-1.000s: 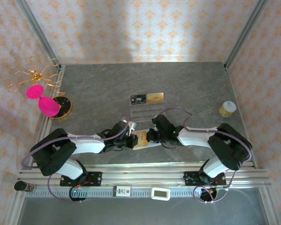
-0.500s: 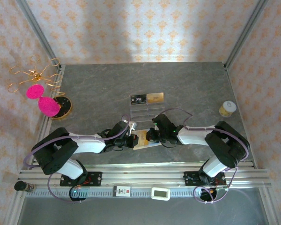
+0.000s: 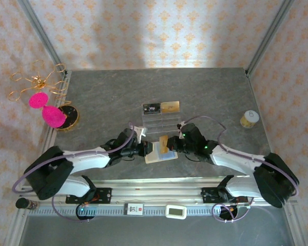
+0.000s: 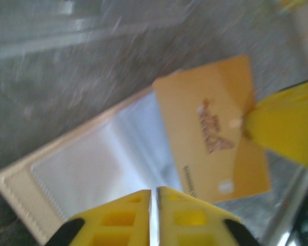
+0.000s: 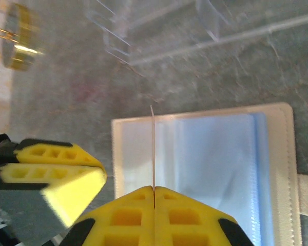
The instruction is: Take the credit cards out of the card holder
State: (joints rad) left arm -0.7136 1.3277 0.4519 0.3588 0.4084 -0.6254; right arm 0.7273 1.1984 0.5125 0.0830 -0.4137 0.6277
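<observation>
Card, gold, has lifted out of the wallet, clamped upright in the right fingers. Left fingers sit at the wallet's 9 o'clock edge; apart or together, I cannot tell.

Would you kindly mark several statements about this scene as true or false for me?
1. The right end effector pinches a gold card. True.
2. The card holder is folded shut. False: it lies open on the table, clear pockets facing up.
3. The clear acrylic tray lies farther from the arm bases than the card holder. True.
4. The pink ornaments sit at the table's right edge. False: they are at its left edge.
5. A dark card lies inside the card holder. False: it is beyond the tray, beside a second gold card.
</observation>
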